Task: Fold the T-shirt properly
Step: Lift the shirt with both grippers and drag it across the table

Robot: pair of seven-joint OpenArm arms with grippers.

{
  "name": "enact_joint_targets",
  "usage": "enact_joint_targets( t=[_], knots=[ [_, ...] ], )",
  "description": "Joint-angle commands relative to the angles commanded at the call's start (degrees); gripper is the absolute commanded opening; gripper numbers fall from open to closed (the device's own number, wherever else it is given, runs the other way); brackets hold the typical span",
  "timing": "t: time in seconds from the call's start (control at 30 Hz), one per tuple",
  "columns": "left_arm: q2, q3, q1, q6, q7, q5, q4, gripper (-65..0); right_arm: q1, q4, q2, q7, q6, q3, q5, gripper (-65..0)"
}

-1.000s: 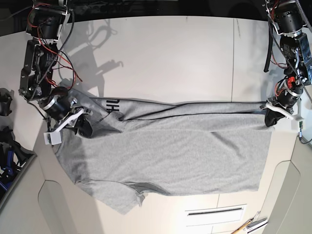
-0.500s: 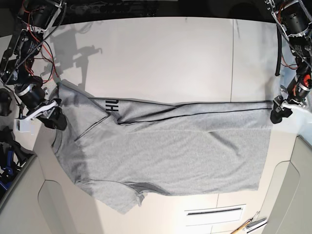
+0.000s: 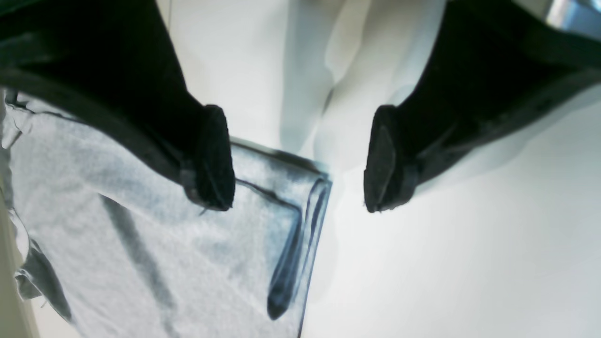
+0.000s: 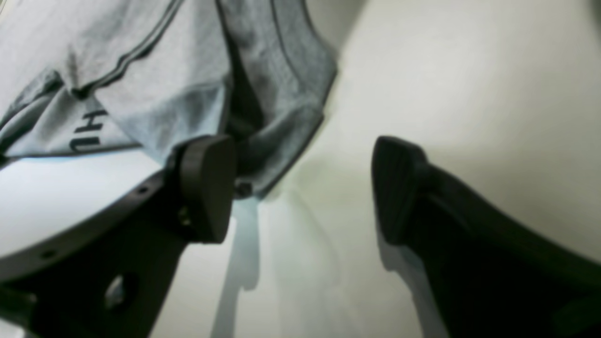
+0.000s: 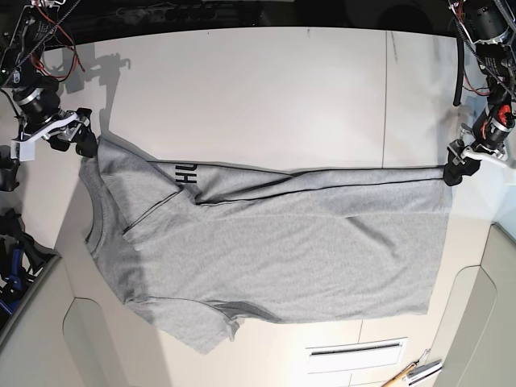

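Observation:
The grey T-shirt lies flat across the table, its far edge folded over along a dark line, with black lettering showing near the left. My right gripper is open and empty just beyond the shirt's upper left corner. In the right wrist view the shirt's corner and lettering lie next to the near finger. My left gripper is open and empty at the shirt's upper right corner. In the left wrist view that corner lies between the fingers, close to one finger.
The white table has a seam towards the right. A slot and some hand tools sit at the front right. Dark and blue gear stands off the table's left edge.
My right gripper has moved up and left, off the shirt's shoulder, which now lies spread further left. My left gripper has shifted slightly up at the right corner.

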Motion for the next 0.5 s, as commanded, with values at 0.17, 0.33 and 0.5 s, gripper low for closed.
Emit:
enact_joint_targets(
  t=[0.17,0.33,0.5],
  knots=[
    [1.7,2.7,0.0,0.0,-2.1,2.8,0.0,-18.6,2.6,-5.2,-1.0,0.1,0.02,0.0,1.2,-20.4],
    [2.3,8.3,0.0,0.4,-7.8,8.0,0.0,-18.7,5.7,-9.5,-1.0,0.8,1.14,0.0,1.6,-20.5],
    [2.3,11.3,-0.2,1.0,-8.6,9.6,0.0,-20.7,6.8,-9.6,-1.1,0.6,1.57,-0.1,2.9,-20.6]
  ],
)
